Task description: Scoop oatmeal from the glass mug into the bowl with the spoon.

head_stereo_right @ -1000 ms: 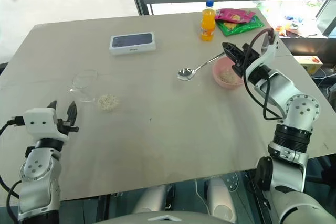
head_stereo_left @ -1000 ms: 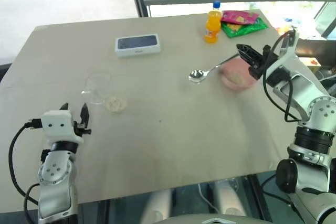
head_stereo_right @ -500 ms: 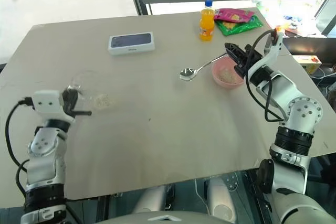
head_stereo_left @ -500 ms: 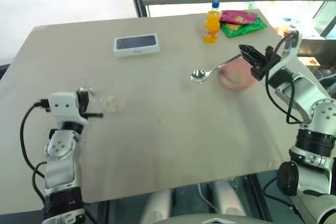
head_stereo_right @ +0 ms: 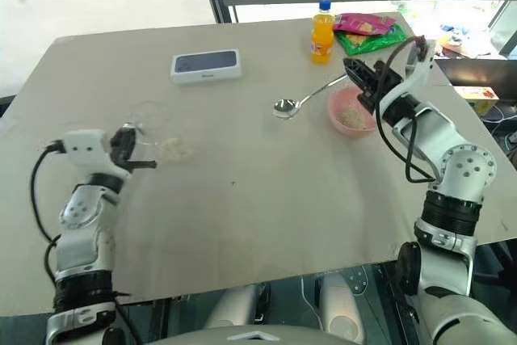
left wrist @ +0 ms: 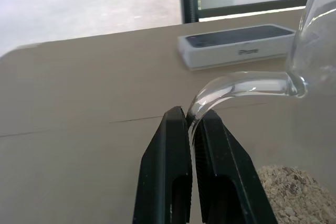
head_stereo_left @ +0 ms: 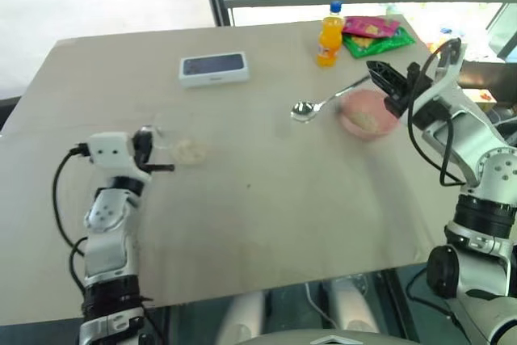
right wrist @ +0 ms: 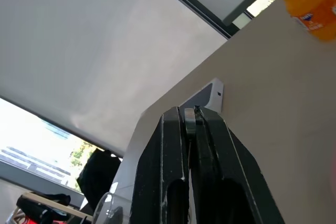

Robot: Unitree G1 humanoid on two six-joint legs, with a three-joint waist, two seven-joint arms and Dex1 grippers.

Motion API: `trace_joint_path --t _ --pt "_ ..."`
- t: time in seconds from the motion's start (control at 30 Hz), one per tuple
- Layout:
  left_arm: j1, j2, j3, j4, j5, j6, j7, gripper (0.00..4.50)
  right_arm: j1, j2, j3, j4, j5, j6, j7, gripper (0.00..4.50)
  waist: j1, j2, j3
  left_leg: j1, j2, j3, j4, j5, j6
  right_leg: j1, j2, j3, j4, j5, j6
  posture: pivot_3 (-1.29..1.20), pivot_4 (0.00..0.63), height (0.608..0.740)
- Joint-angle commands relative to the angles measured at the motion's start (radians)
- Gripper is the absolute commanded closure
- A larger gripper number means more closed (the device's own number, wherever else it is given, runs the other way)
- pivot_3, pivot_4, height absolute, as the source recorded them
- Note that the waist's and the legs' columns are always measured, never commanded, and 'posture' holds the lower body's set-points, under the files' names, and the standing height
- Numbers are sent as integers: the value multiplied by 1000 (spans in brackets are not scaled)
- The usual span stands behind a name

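Since a second ago the left gripper [left wrist: 190,120] closes its jaws on the glass mug [head_stereo_left: 158,136] handle, oatmeal [head_stereo_left: 191,151] beside it. Right gripper [head_stereo_right: 353,68] jaws clamp the spoon [head_stereo_right: 300,101] (near the pink bowl [head_stereo_right: 349,112]) above the bench [head_stereo_left: 275,199].

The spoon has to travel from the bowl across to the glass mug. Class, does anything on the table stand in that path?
Nothing visible does. The right gripper holds the spoon beside the bowl; the table between it and the glass mug is bare. The phone box and orange bottle lie further back.
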Motion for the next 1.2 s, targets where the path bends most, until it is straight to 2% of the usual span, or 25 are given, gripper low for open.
trace_joint_path --t 0.03,0.27,0.63,0.87,1.0,1.2 --pt "-100 17 -42 -44 -34 54 -46 4453 -88 -21 52 -48 -55 -21 66 4500 -5 0 0 -1 0 0 1 0 0 -1 0 0 0 0 0 0 150 740" --pt "-295 26 -185 51 5 95 -162 4453 -223 -36 103 3 -193 -57 145 4500 -10 0 0 -10 0 -1 5 3 -5 -7 1 -1 -1 0 0 0 150 740" --pt "-464 -35 -288 304 52 20 -281 4453 -215 -60 185 -26 -383 -46 282 4500 -9 0 0 -10 -1 -1 5 2 -4 -8 1 -1 0 0 0 0 150 740" --pt "-556 -66 -304 469 96 -25 -307 4453 -236 -66 138 -33 -415 -45 305 4500 -9 0 0 -12 -1 -1 6 2 -4 -9 0 -1 0 0 0 0 150 740" --pt "-559 -64 -303 500 108 -34 -316 4453 -251 -47 108 -46 -389 -35 282 4500 -11 0 0 -12 -1 0 6 3 -5 -10 0 0 0 0 0 0 150 740" --pt "-541 -62 -300 502 114 -31 -313 4453 -213 -12 134 -131 -372 2 264 4500 -10 0 0 -12 -1 -1 6 3 -4 -10 0 0 2 0 0 0 150 740"
